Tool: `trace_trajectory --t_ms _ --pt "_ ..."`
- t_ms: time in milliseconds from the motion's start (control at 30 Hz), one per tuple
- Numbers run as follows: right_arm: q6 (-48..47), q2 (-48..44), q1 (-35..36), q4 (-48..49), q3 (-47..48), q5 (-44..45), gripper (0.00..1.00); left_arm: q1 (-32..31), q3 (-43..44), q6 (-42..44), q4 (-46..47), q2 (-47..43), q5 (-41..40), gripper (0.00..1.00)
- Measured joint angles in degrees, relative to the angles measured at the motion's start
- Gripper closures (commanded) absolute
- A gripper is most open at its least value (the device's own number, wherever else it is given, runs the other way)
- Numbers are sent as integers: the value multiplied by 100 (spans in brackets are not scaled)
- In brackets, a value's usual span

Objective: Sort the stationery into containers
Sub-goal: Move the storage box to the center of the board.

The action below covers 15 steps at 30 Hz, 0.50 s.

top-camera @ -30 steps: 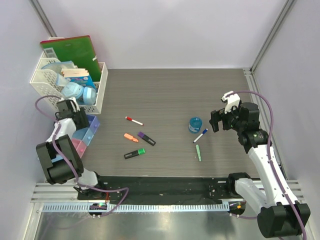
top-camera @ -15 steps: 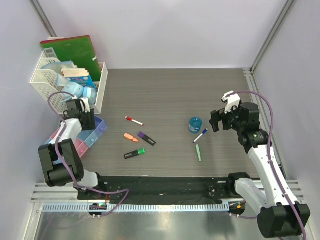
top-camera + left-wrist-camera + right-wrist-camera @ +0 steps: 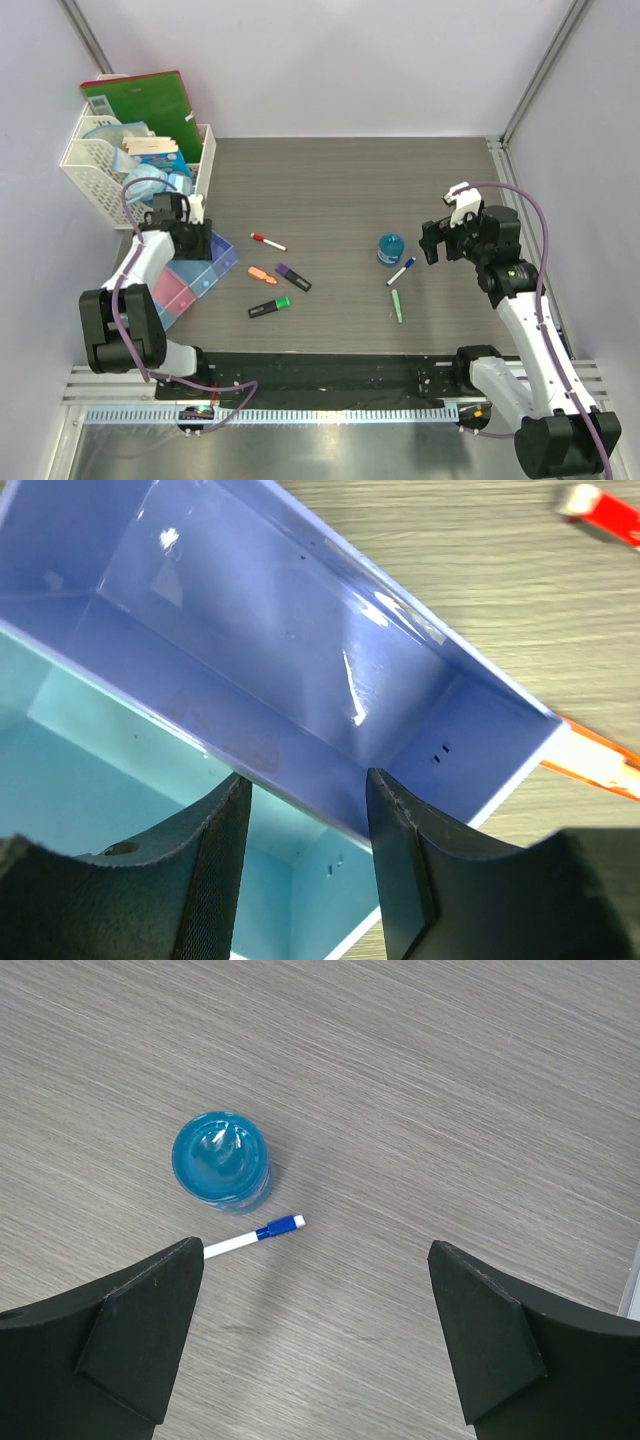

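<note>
Containers (image 3: 172, 290) in top view lie slantwise at left of table (image 3: 340, 190), near white basket (image 3: 72, 158); left gripper (image 3: 195, 245) sits at their far end. Red-capped marker (image 3: 267, 241), orange highlighter (image 3: 262, 275), purple-black highlighter (image 3: 293, 277) and green-black highlighter (image 3: 269, 308) lie mid-table, outside the bins. Blue jar (image 3: 390, 249), blue-capped marker (image 3: 401, 271) and pale green pen (image 3: 397, 305) lie just beside right gripper (image 3: 432, 243). Left wrist: part-open jaws straddle wall shared by purple bin (image 3: 250, 630) and light blue bin (image 3: 100, 770). Right wrist: jaws spread wide above blue jar and blue-capped marker.
</note>
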Motion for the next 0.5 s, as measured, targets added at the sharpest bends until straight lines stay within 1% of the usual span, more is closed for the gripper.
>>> trace_trajectory --t_ms 67,300,500 --pt "0 -11 0 -2 9 0 0 -107 31 -13 -48 0 35 56" --pt "2 -11 0 -20 15 0 0 -518 122 -149 -162 48 201 57" --pt "4 -11 0 -35 15 0 0 -678 391 -308 -157 393 321 57"
